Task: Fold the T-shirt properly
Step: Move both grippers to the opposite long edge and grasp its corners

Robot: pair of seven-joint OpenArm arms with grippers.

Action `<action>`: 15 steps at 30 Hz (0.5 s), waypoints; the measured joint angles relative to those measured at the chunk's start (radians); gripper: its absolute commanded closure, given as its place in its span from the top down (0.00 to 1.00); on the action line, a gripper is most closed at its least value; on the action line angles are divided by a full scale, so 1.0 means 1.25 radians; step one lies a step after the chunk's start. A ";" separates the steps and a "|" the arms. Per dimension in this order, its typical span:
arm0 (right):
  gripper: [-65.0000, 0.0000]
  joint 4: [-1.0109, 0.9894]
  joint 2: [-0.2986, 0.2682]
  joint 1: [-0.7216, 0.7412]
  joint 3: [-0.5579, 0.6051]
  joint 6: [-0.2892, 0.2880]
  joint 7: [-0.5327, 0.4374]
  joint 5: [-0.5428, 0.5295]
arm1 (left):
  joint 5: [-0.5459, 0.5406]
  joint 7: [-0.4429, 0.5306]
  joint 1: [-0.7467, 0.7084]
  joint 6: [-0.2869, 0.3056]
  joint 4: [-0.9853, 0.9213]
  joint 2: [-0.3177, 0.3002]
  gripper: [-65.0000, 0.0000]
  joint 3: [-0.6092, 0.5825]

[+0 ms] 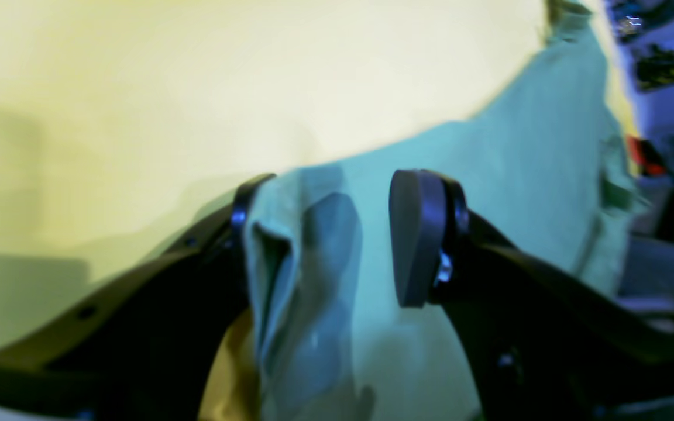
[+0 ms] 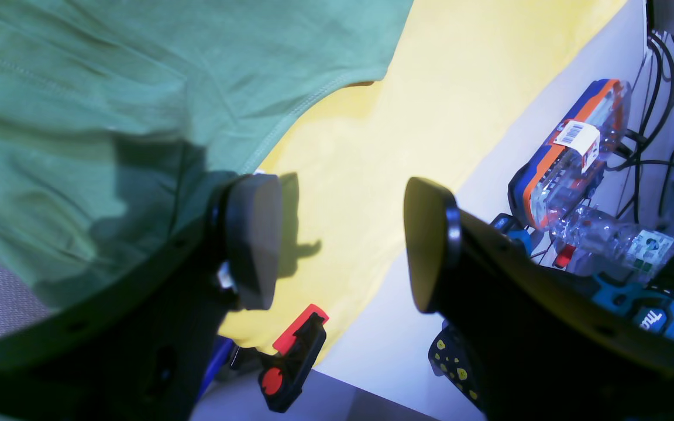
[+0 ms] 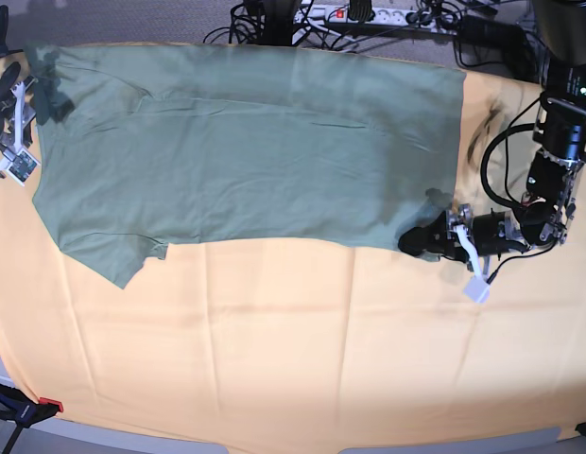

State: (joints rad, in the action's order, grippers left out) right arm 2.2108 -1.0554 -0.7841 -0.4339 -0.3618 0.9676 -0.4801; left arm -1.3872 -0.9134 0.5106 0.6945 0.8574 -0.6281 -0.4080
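Observation:
The sage-green T-shirt (image 3: 246, 161) lies spread flat across the far half of the yellow-orange cloth (image 3: 293, 340). My left gripper (image 3: 414, 241) sits low at the shirt's near right corner. In the left wrist view its jaws (image 1: 325, 234) stand open, with a raised fold of the green fabric (image 1: 290, 275) between them, against the left finger. My right gripper (image 3: 11, 95) is at the table's left edge beside the shirt's sleeve. In the right wrist view it (image 2: 343, 240) is open over bare yellow cloth, with the T-shirt's hem (image 2: 138, 117) just left of its left pad (image 2: 255, 234).
A red-and-black clamp (image 2: 290, 362) grips the cloth's edge near my right gripper; another (image 3: 28, 409) sits at the front left corner. Bottles and power tools (image 2: 571, 152) lie off the table. Cables and a power strip (image 3: 369, 14) run behind the far edge.

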 measured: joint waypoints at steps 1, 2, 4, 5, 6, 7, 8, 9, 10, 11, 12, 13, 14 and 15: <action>0.55 0.000 0.000 0.000 0.000 0.000 -0.002 0.000 | -0.004 -0.003 0.000 0.002 0.000 -0.001 0.49 0.000; 0.55 0.000 0.000 0.000 0.000 0.000 -0.006 0.000 | -0.008 -0.007 0.000 0.002 0.000 -0.001 0.48 0.000; 0.55 0.000 0.000 0.000 0.000 0.000 -0.008 0.000 | -0.013 -0.011 0.000 0.002 0.000 -0.001 0.38 -0.001; 0.55 0.000 0.000 0.000 0.000 0.004 -0.011 0.000 | -0.009 -0.012 0.000 0.002 0.000 -0.001 0.29 -0.002; 0.55 0.000 0.000 0.000 0.000 0.013 -0.017 -0.001 | -0.003 -0.013 0.000 0.002 -0.001 -0.001 0.18 -0.003; 0.55 0.000 0.002 0.000 0.000 0.019 -0.026 0.000 | 0.002 -0.013 -0.001 0.001 -0.001 -0.001 0.08 -0.003; 0.55 0.000 0.010 0.001 0.000 0.025 -0.038 0.001 | 0.008 -0.013 -0.001 0.000 -0.001 -0.001 0.00 -0.003; 0.55 0.000 0.025 0.005 0.000 0.028 -0.053 0.000 | 0.023 -0.007 -0.001 0.000 -0.001 -0.001 0.00 -0.002; 0.55 0.000 0.050 0.014 0.000 0.027 -0.073 -0.001 | 0.037 0.012 -0.001 0.000 -0.001 -0.001 0.00 -0.002; 0.55 -0.001 0.077 0.026 0.000 0.024 -0.090 -0.002 | 0.049 0.029 -0.001 0.000 -0.001 -0.001 0.00 -0.002; 0.55 -0.003 0.105 0.044 0.001 0.020 -0.108 -0.003 | 0.058 0.045 -0.002 0.000 -0.001 -0.001 0.00 -0.002; 0.55 -0.007 0.134 0.072 0.001 0.021 -0.119 -0.006 | 0.069 0.060 -0.002 0.000 -0.001 0.000 0.00 -0.002; 0.55 -0.016 0.163 0.102 0.001 0.021 -0.125 -0.002 | 0.072 0.068 -0.002 0.000 -0.001 0.001 0.00 -0.002; 0.55 -0.028 0.193 0.137 0.000 0.021 -0.133 -0.001 | 0.078 0.075 -0.002 0.000 -0.001 0.002 0.00 -0.002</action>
State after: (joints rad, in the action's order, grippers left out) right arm 2.1757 -0.8146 -0.6132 -0.4339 -0.3359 0.8009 -0.4808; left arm -1.2900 -0.8196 0.5076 0.6941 0.8562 -0.6258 -0.4110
